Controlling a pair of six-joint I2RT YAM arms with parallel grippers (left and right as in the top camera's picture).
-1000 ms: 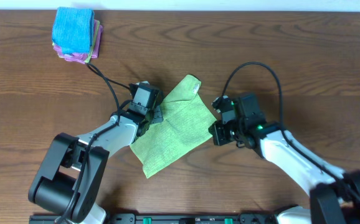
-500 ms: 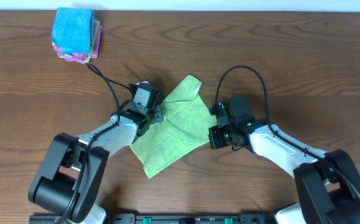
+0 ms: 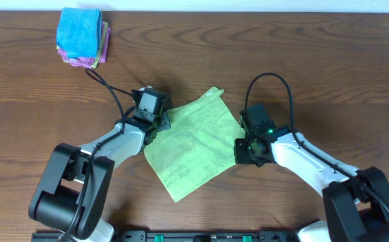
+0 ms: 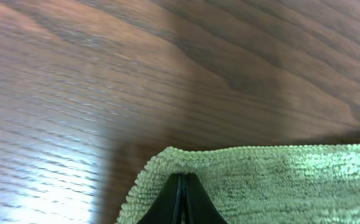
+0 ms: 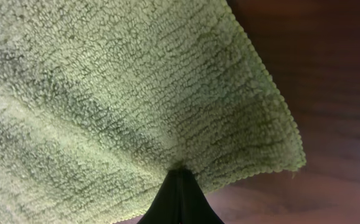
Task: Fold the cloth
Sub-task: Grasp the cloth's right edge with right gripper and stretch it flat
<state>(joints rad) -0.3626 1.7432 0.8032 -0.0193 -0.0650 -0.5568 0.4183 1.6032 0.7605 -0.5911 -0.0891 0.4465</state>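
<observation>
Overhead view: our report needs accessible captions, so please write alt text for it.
A green cloth lies flat on the wooden table, the left pincer shut on its left corner, the right pincer on its right corner. A stack of folded cloths sits top left.

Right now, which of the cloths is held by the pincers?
The green cloth, spread out mid-table: the left pincer and right pincer each pinch an edge. The folded stack, blue on top, sits apart, untouched.
</observation>
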